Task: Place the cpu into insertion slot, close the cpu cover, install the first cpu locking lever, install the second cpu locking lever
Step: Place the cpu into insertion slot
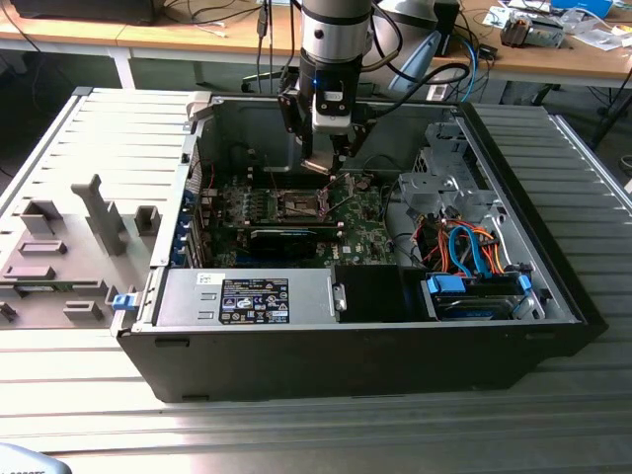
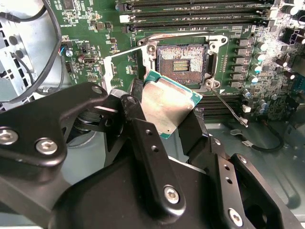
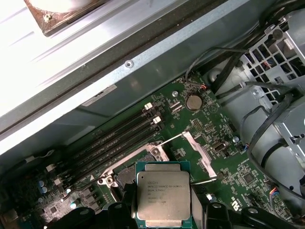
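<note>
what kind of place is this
Likely a robotics lab or workshop: an open computer case lies on a slatted metal table, cluttered wooden desks stand behind, and the gripper holds the cpu.

Bright even light, patchy glare.

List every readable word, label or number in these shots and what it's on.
cpu, held in the gripper: lines of print on its metal top, too small to read.
black label on the silver box: print too small to read.
green board: white markings, too small to read.
No text can be quoted.
</note>
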You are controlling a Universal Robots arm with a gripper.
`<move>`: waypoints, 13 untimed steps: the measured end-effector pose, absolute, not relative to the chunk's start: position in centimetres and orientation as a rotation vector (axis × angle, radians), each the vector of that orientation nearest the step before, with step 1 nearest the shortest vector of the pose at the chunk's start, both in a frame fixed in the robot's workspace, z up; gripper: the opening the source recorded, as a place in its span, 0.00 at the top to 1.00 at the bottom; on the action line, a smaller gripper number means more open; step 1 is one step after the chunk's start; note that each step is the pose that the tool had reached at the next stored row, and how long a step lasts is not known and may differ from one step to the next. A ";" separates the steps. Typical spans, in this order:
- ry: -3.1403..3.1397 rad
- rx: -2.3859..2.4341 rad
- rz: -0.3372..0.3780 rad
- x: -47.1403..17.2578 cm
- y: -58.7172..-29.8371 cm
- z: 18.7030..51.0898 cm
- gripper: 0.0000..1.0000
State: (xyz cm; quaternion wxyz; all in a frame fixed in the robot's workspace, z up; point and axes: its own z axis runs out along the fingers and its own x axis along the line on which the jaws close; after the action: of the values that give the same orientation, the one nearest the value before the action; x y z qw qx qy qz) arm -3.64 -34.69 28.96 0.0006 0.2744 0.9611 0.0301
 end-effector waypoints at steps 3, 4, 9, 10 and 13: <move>3.016 0.869 0.095 -3.6 -34.7 29.0 0.45; 3.015 0.871 0.095 -3.6 -34.7 29.0 0.45; 3.013 0.880 0.095 -3.6 -34.7 29.0 0.45; 3.013 0.881 0.094 -3.6 -34.7 29.0 0.45; 3.010 0.888 0.094 -3.6 -34.7 29.0 0.45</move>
State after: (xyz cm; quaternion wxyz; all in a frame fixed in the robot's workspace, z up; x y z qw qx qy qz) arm -3.64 -34.70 28.96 0.0008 0.2828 0.9587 0.0301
